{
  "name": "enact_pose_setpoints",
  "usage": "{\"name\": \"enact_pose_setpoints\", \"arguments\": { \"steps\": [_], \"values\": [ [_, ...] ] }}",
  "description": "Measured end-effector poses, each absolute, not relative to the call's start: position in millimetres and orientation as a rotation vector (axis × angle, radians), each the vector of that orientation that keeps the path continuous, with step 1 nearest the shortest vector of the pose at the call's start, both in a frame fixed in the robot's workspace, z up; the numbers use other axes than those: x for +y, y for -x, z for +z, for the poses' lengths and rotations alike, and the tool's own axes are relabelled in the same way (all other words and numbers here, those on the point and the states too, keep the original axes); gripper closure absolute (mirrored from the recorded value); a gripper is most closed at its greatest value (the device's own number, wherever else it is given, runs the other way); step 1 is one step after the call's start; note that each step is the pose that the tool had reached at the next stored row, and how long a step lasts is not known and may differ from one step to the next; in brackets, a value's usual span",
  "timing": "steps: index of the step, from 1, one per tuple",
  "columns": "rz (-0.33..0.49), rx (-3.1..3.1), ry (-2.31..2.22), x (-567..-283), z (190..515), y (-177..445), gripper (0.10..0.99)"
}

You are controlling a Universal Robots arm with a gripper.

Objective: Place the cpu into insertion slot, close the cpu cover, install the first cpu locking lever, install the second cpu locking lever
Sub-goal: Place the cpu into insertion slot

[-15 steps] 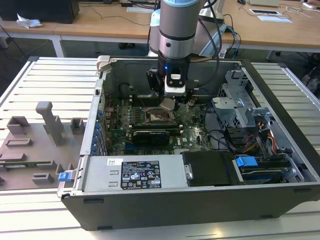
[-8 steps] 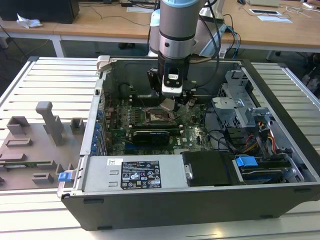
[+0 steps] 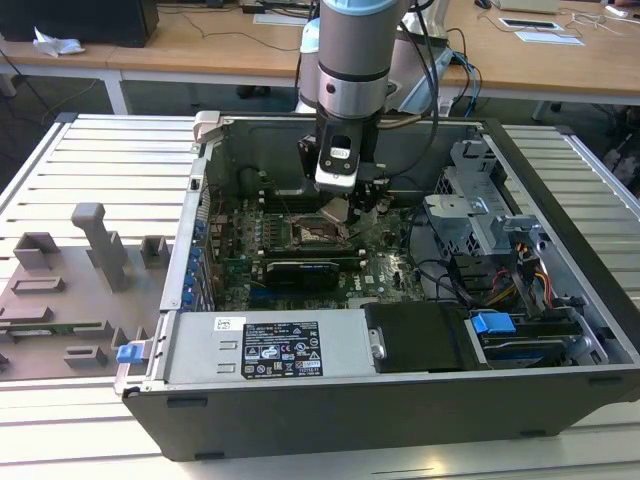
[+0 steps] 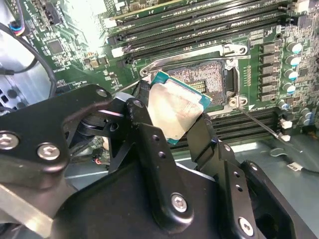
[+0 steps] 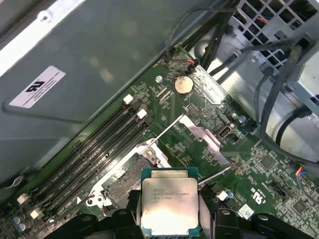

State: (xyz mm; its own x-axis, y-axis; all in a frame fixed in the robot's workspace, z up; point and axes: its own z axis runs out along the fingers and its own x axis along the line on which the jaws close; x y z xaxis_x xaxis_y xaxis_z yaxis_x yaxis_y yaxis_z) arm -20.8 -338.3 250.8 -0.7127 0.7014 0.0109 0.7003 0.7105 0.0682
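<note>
My gripper [image 3: 343, 212] is inside the open computer case [image 3: 200, 170], low over the motherboard [image 3: 385, 272], and is shut on the cpu. The cpu [image 4: 174, 107] is a flat square chip with a pale metal top and a teal edge, clamped between two black fingers [image 4: 202, 134]. It hangs tilted just above the open insertion slot [image 4: 207, 79], partly overlapping it. In the first wrist view the cpu [image 5: 169, 206] sits beside the slot [image 5: 124, 184]. The cpu cover [image 5: 199, 133] stands swung up next to the slot. A thin locking lever [image 4: 259, 124] sticks out sideways.
Memory slots [image 4: 199, 25] run along one side of the socket. A grey power supply box with a white label [image 3: 265, 347] lies along the front of the case. A drive cage [image 3: 490, 215] and cables [image 3: 470, 275] fill the exterior view's right. Grey fixtures [image 3: 70, 290] stand outside on the left.
</note>
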Motion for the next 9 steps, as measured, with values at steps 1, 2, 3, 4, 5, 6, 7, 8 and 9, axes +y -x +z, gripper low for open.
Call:
{"name": "enact_pose_setpoints", "arguments": {
  "steps": [1, 2, 3, 4, 5, 6, 7, 8, 9],
  "values": [
    [0.104, 2.880, -1.209, -338.3, 250.8, 20.8, 0.541],
    [0.104, 2.871, -1.228, -338.3, 250.7, 20.8, 0.541],
    [0.103, 2.865, -1.240, -338.3, 250.7, 20.8, 0.541],
    [0.103, 2.858, -1.256, -338.3, 250.6, 20.8, 0.541],
    [0.102, 2.849, -1.276, -338.3, 250.6, 20.8, 0.541],
    [0.102, 2.844, -1.287, -338.3, 250.5, 20.8, 0.541],
    [0.101, 2.837, -1.301, -338.3, 250.5, 20.8, 0.541],
    [0.101, 2.828, -1.319, -338.3, 250.4, 20.8, 0.541],
    [0.100, 2.823, -1.328, -338.3, 250.4, 20.8, 0.541]
  ]
}}
